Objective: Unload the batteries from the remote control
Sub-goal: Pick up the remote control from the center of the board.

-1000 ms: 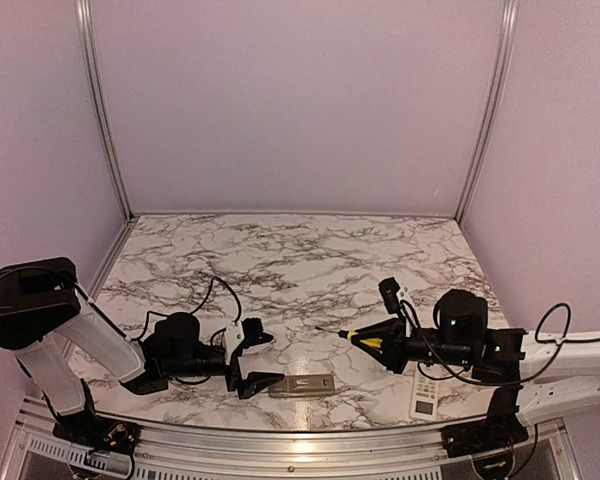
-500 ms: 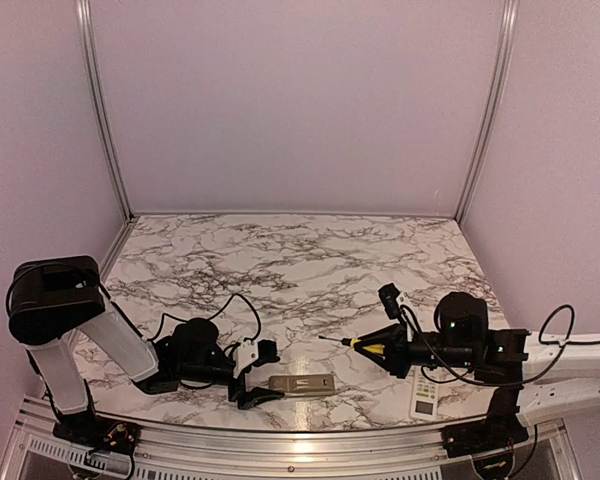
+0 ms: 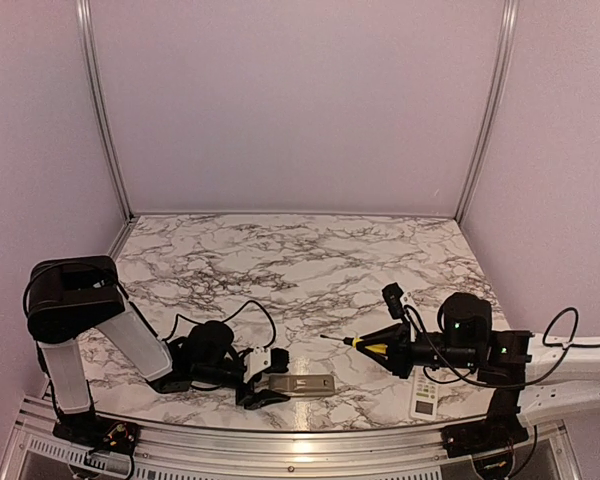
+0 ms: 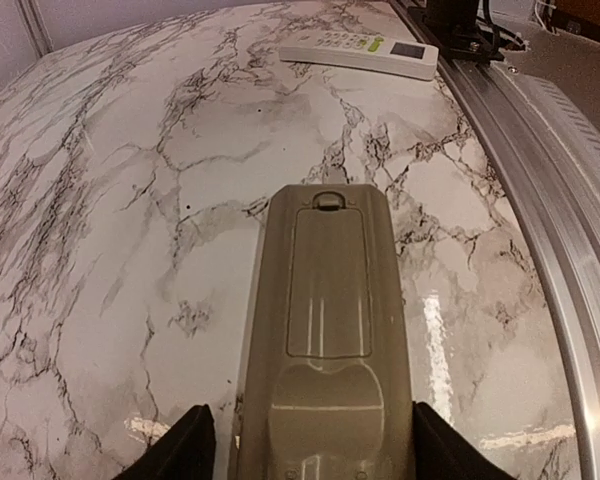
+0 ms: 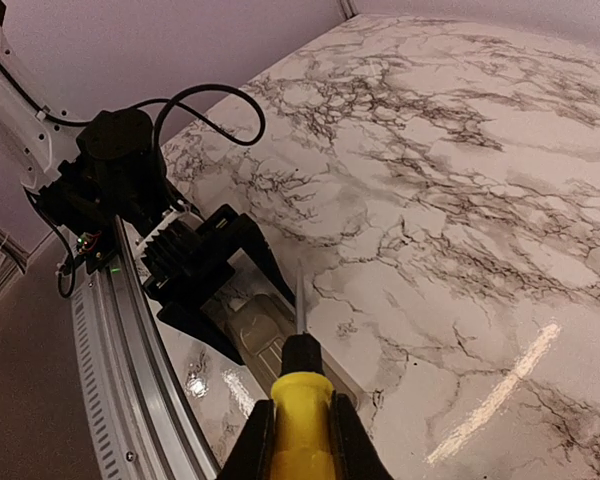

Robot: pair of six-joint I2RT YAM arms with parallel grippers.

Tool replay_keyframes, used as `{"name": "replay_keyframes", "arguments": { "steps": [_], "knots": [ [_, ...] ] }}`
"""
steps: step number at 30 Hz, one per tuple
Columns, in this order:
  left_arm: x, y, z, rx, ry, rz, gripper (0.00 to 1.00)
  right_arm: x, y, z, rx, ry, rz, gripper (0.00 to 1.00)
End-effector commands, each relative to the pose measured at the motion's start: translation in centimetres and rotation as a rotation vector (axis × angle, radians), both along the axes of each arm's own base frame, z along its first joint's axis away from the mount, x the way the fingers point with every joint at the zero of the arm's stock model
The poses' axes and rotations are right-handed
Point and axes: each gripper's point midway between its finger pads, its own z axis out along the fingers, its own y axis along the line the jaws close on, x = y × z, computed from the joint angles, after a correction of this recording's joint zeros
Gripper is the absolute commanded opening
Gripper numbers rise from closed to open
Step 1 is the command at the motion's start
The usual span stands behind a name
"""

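Top external: see remote control [image 3: 305, 383] flat on marble table [image 3: 310, 260] by the front edge, left gripper [image 3: 270, 378] astride its left end. Note right gripper [image 3: 385, 347] clamped on yellow-handled screwdriver [image 3: 352, 341], tip pointing left, apart from the remote control.

Left wrist: find jaws parted, fingers [image 4: 185, 450] flanking the remote control, slight gap on one side. Cover plate [image 4: 328, 285] in place; batteries not visible.

Right wrist: sight blade aimed toward the remote control.
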Motion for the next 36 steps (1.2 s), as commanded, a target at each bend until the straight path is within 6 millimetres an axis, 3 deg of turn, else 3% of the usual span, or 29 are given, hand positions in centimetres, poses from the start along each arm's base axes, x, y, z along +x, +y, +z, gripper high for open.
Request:
{"name": "replay_keyframes", "arguments": {
  "steps": [1,5,10,17,36],
  "knots": [
    [-0.2,0.2,-1.9,0.061,0.004,-0.013,0.66,-0.1,-0.1,0.2,-0.003,-0.007,-0.001,0.00],
    [-0.3,0.4,-2.6,0.085,-0.007,-0.015,0.55,0.0,-0.1,0.1,-0.005,-0.006,-0.005,0.00],
    [-0.1,0.4,-2.1,0.075,-0.024,-0.009,0.35,0.1,0.1,0.0,-0.010,0.002,-0.008,0.00],
    [0.3,0.8,-0.8,0.057,-0.071,0.020,0.22,0.4,0.1,-0.6,-0.049,0.033,-0.021,0.00],
    [2.9,1.8,4.0,0.003,-0.319,0.209,0.08,1.4,0.0,0.9,-0.132,0.070,-0.074,0.00]
  ]
}}
